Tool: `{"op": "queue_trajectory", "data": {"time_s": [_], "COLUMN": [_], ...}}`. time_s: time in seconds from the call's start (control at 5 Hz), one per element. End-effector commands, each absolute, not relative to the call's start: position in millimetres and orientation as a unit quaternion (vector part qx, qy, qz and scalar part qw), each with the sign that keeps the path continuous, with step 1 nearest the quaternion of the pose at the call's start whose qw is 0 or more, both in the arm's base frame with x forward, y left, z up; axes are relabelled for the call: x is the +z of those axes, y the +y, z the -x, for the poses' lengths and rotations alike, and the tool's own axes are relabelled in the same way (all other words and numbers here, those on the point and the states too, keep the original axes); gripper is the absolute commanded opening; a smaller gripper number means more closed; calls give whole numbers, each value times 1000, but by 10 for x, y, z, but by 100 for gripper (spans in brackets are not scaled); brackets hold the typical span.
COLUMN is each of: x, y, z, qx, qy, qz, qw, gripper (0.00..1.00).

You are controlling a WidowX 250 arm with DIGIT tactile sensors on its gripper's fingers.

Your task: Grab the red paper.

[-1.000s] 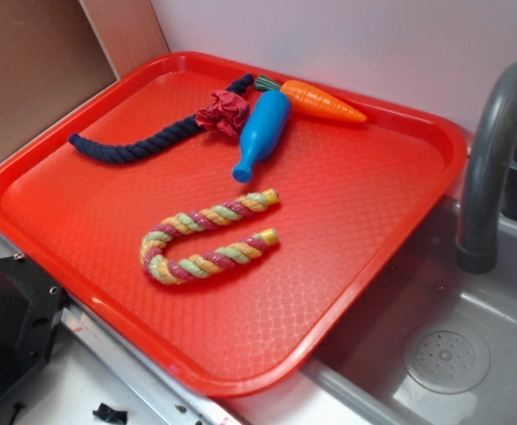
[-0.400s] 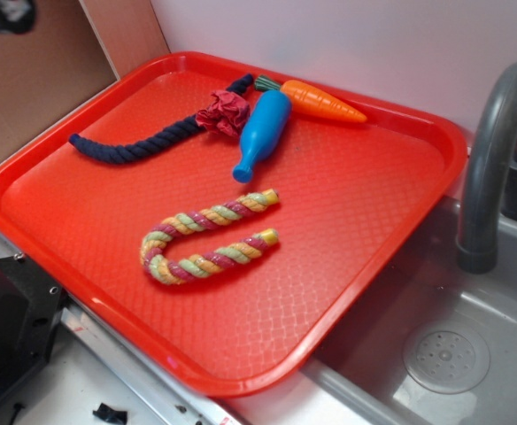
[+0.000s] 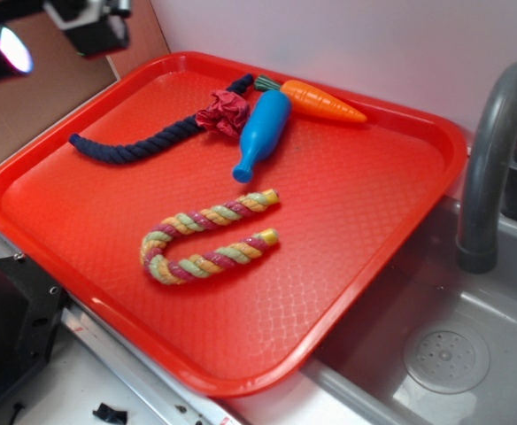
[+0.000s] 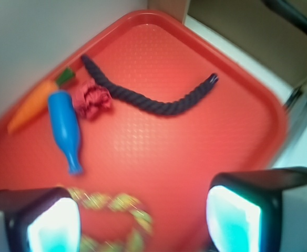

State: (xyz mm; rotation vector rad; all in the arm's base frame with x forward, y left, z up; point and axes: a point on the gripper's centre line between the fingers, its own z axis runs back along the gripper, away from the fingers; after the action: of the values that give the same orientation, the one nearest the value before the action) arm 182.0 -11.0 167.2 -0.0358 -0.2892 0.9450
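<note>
- The gripper hangs at the upper left corner of the exterior view, above the left edge of the red tray, well apart from everything on it; only part of it is in the picture.
- From the wrist camera, the gripper's two pads stand wide apart with the tray and part of the multicoloured rope seen between them, nothing held.
- A dark navy rope lies in a shallow curve across the tray's far left portion, its right end running up toward the back rim.
- The red paper, a small dark-red crumpled wad, sits on the tray near the back rim, resting against the navy rope and touching the body of the blue bottle toy.
- The bottle toy lies on its side, neck pointing toward the front of the tray.
- An orange toy carrot with a green top lies just behind the bottle, along the back rim.
- A multicoloured rope, bent into a hook, lies near the middle of the tray, apart from the other toys.
- At right, a grey sink with a grey faucet adjoins the tray.
</note>
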Motion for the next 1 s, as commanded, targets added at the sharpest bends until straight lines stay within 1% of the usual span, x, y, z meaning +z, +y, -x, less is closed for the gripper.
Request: {"op": "queue_trajectory", "data": {"time_s": [0.0, 0.2, 0.4, 0.6, 0.8], "x": [1351, 1126, 966, 812, 714], "y": [132, 209, 319, 388, 440], "z": [-2322, -2631, -2797, -2945, -3019], "qx": [571, 577, 596, 606, 614], "qy": [-167, -164, -170, -164, -160], "qz": [88, 113, 116, 133, 137], "qw": [799, 792, 776, 767, 760], "gripper": [100, 100, 100, 100, 100]}}
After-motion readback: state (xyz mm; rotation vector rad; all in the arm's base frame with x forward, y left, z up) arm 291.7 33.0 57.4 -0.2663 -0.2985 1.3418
